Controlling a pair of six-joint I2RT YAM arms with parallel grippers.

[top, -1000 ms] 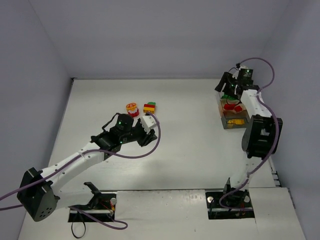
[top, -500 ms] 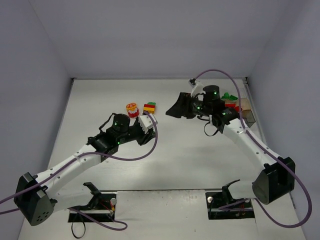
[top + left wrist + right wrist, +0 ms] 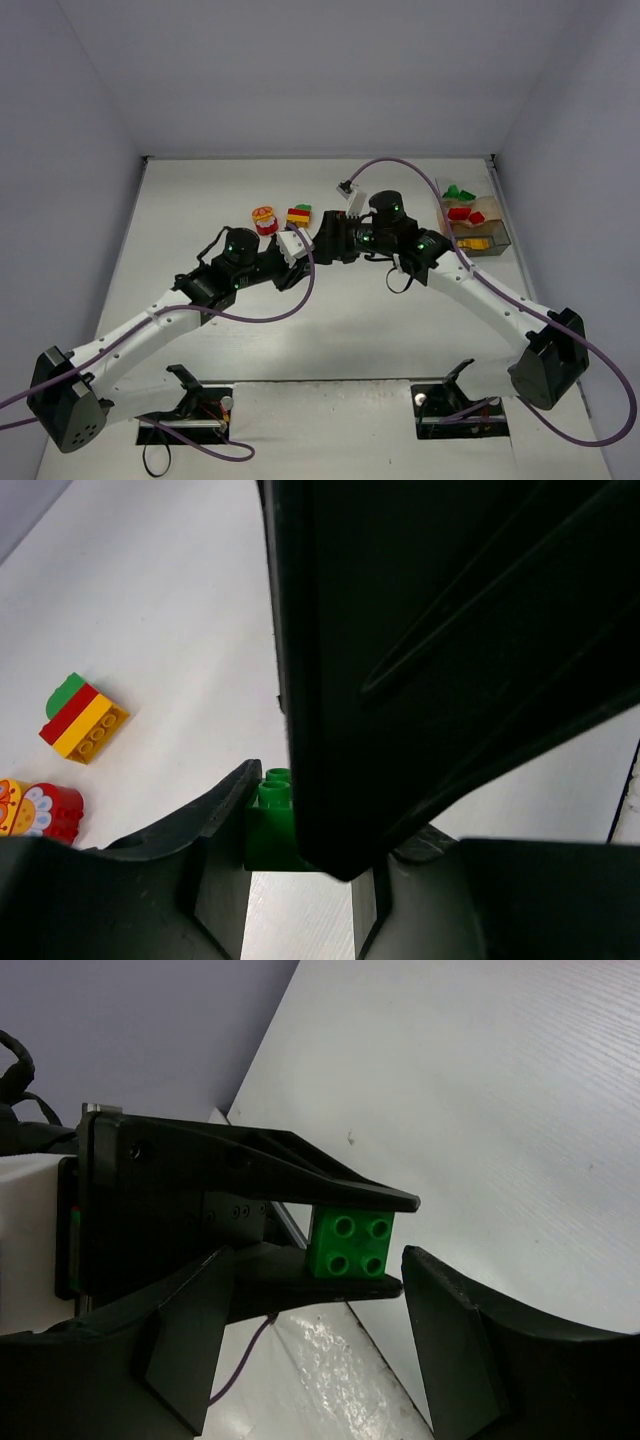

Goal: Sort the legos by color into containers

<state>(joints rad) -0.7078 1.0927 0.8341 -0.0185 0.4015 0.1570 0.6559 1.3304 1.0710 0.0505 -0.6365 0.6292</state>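
Now the half-open, empty right gripper (image 3: 335, 240) is swinging in from the two-o'clock tray (image 3: 500, 245), bracketing the green brick (image 3: 350, 1245) the left gripper (image 3: 300, 830) is clamping: handover coming.

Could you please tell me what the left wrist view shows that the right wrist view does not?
Only the left wrist view: a stacked green-red-yellow brick and a round red-yellow piece on the table. Only the right wrist view: all four studs of the green brick. Both: the right gripper, and that brick clamped in the left gripper.
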